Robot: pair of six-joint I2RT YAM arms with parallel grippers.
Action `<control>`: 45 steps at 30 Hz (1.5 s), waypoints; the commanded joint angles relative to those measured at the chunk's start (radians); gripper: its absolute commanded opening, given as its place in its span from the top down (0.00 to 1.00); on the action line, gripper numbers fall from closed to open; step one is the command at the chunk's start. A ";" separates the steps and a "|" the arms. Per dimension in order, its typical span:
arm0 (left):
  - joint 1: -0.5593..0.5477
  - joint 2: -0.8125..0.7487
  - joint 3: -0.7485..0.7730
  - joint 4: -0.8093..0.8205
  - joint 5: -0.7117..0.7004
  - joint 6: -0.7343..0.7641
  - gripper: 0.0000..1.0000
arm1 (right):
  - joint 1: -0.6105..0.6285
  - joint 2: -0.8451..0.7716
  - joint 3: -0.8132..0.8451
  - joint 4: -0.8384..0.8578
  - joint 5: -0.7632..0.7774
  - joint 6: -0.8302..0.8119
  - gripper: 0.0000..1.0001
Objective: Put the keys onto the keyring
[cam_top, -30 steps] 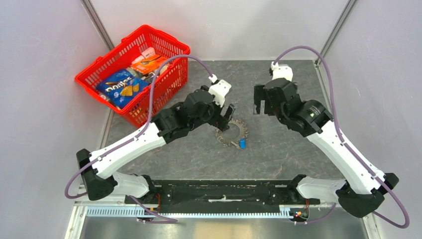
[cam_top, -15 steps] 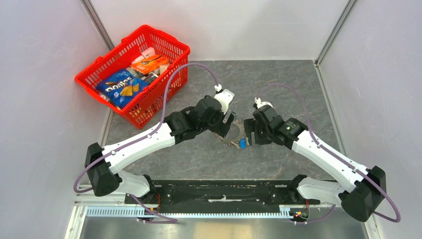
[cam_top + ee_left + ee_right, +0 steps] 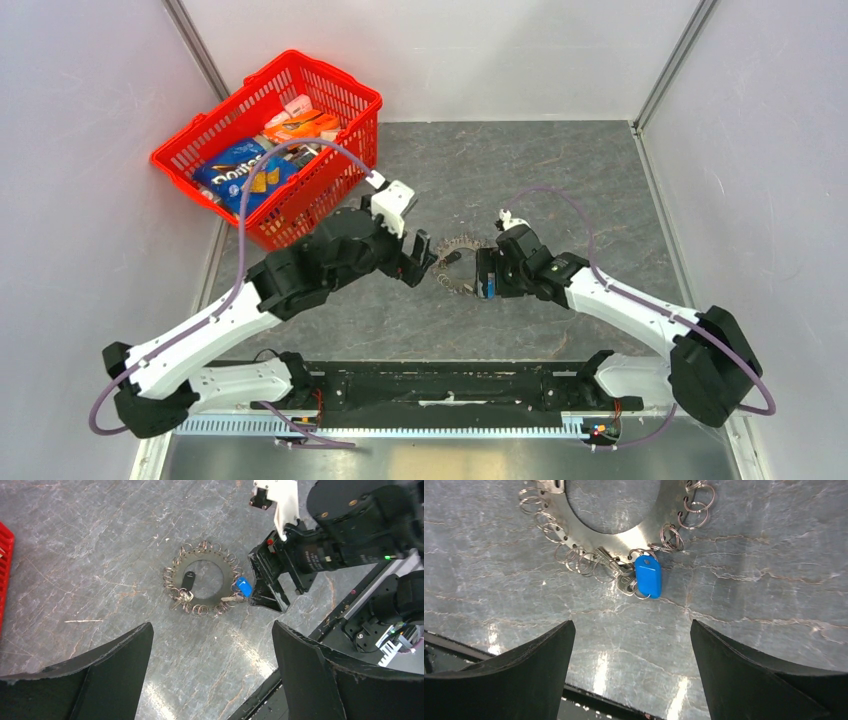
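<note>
Right wrist view: lower the wide-open right end effector point(image 3: 631, 625) over the blue key point(image 3: 647, 576), at five o'clock on the keys point(image 3: 614, 544) lying on the counter point(image 3: 764, 555); hold the open left end effector point(image 3: 212, 626) clear.

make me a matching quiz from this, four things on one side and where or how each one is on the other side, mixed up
1 blue-headed key
2 red basket
3 left pincer
4 right pincer

a open, on the basket side of the key wheel
b far left corner, snack packs inside
c open, close by the blue-headed key
d lying at the key wheel's rim

Pairs: 1-d, 2-b, 3-a, 4-c
</note>
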 commanded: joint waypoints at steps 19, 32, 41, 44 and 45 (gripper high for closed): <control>0.000 -0.187 -0.103 -0.031 0.084 0.011 0.00 | -0.012 0.097 -0.134 0.294 0.033 0.049 0.35; 0.002 -0.173 -0.113 -0.024 0.089 0.011 0.00 | -0.026 0.141 -0.181 0.387 0.016 0.061 0.48; 0.002 -0.173 -0.114 -0.023 0.088 0.015 0.00 | -0.025 0.148 -0.181 0.387 -0.006 0.063 0.59; 0.002 -0.175 -0.114 -0.023 0.089 0.015 0.00 | -0.025 0.130 -0.186 0.372 -0.013 0.075 0.62; 0.002 -0.175 -0.116 -0.023 0.088 0.015 0.00 | -0.025 0.121 -0.188 0.367 -0.015 0.079 0.64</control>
